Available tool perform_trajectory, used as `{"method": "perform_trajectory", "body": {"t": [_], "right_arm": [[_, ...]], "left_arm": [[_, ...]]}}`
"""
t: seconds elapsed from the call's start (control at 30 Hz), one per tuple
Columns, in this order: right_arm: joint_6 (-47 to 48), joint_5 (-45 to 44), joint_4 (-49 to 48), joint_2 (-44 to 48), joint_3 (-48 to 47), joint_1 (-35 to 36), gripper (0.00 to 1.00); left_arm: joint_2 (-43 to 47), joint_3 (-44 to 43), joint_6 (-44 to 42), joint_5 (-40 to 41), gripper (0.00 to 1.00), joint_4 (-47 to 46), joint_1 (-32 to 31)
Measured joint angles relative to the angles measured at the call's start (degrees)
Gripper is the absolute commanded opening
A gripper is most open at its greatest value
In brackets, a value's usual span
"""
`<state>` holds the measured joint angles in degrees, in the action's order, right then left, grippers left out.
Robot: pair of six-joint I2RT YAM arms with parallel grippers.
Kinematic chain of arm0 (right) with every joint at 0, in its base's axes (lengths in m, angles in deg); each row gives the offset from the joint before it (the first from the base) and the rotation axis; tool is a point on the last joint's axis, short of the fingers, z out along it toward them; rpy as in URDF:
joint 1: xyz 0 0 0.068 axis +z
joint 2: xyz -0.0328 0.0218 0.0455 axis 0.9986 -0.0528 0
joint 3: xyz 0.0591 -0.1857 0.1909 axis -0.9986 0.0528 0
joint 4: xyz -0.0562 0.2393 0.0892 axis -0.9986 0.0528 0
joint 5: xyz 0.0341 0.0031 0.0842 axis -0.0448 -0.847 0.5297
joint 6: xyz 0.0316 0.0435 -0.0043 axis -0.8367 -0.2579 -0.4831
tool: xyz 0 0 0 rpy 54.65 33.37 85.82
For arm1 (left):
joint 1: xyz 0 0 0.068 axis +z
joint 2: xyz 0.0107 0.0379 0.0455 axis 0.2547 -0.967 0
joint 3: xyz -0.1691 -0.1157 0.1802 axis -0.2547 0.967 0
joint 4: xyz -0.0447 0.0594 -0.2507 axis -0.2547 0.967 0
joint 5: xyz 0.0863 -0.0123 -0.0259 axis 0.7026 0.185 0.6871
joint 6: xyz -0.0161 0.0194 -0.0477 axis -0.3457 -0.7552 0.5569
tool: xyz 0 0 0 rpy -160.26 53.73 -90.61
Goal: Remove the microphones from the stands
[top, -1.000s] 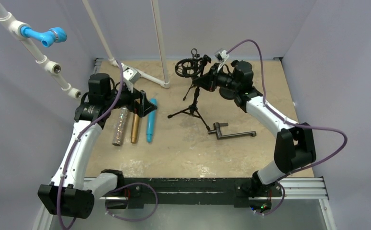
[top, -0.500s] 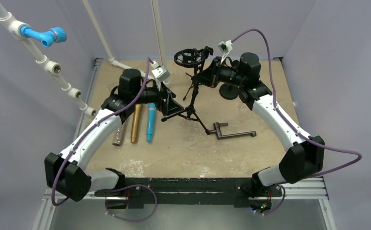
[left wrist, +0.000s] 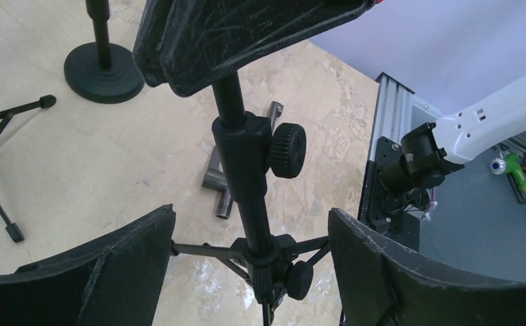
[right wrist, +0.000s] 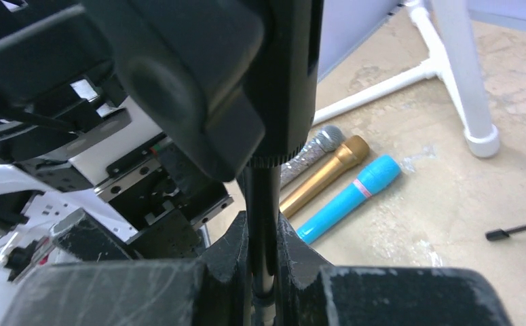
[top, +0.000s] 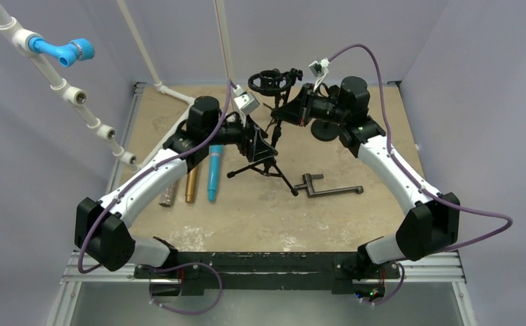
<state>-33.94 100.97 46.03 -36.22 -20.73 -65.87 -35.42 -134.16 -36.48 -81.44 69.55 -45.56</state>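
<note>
Microphones, three of them, lie side by side on the tabletop (top: 246, 217), left of the stand (left wrist: 245, 159): a blue microphone (top: 214, 175) nearest it, then a gold microphone (top: 191, 187), then a silver microphone (top: 167, 195) partly under the left arm. Any lettering on them is too small to read.

The stand is black, with tripod legs spread at its foot, a round knob (left wrist: 288, 150) on its column and a ring mount (top: 254, 84) at its top. The overhead view does not settle whether anything sits in that ring.

The right tool (right wrist: 263, 238) is clamped on the stand's thin upper pole, its fingers pressed against it from both sides. The left tool (left wrist: 250, 224) is lower down, its fingers spread apart with the column between them (a clear gap shows on either side, so nothing is gripped there).

Right of the stand lies a dark L-shaped metal bar (top: 326, 191), and behind the right arm stands a round weighted base (top: 325, 130). A white pipe frame (top: 178, 95) crosses the far left corner, and a blue pipe fitting (top: 63, 51) hangs above it.
</note>
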Motion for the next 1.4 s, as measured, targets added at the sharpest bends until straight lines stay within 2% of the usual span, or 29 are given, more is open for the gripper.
{"method": "perform_trajectory", "body": {"t": [0.23,0.47,0.7,0.9,1.0,1.1,1.2,1.27,1.3,1.4], "right_arm": [[-3.7,7.7,-9.6,0.2,3.1,-0.2,0.0],[-8.6,17.0,-21.4,0.6,4.0,-0.2,0.0],[-13.4,22.7,-31.1,1.7,5.1,0.2,0.0],[-15.2,24.5,-34.5,2.8,6.7,1.9,0.0],[-16.1,24.6,-35.4,2.9,7.0,2.6,0.0],[-16.9,24.7,-36.5,2.9,7.0,2.9,0.0],[-17.4,24.8,-36.9,2.9,7.0,2.9,0.0],[-17.4,24.8,-37.0,2.9,7.0,2.9,0.0],[-17.3,24.8,-37.0,2.9,7.0,2.9,0.0],[-16.1,25.0,-36.6,3.0,7.0,2.9,0.0]], "left_arm": [[0.5,1.9,-0.5,-8.9,0.81,-5.0,0.0],[2.1,2.3,-3.7,-20.3,0.8,-2.4,0.0],[2.1,2.3,-2.1,-25.7,0.68,-3.7,0.0],[-0.1,1.9,2.2,-27.8,0.6,-8.4,-0.6],[-1.6,1.5,3.3,-28.5,0.52,-9.2,-1.7],[-2.6,1.1,4.1,-29.3,0.4,-9.5,-2.8],[-3.1,0.9,4.4,-30.0,0.21,-9.6,-3.5],[-3.2,0.9,4.5,-30.5,0.03,-9.5,-3.7],[-3.2,0.9,4.5,-30.8,0.0,-9.3,-3.8],[-3.2,0.9,4.4,-30.7,0.0,-8.8,-3.7]]}}
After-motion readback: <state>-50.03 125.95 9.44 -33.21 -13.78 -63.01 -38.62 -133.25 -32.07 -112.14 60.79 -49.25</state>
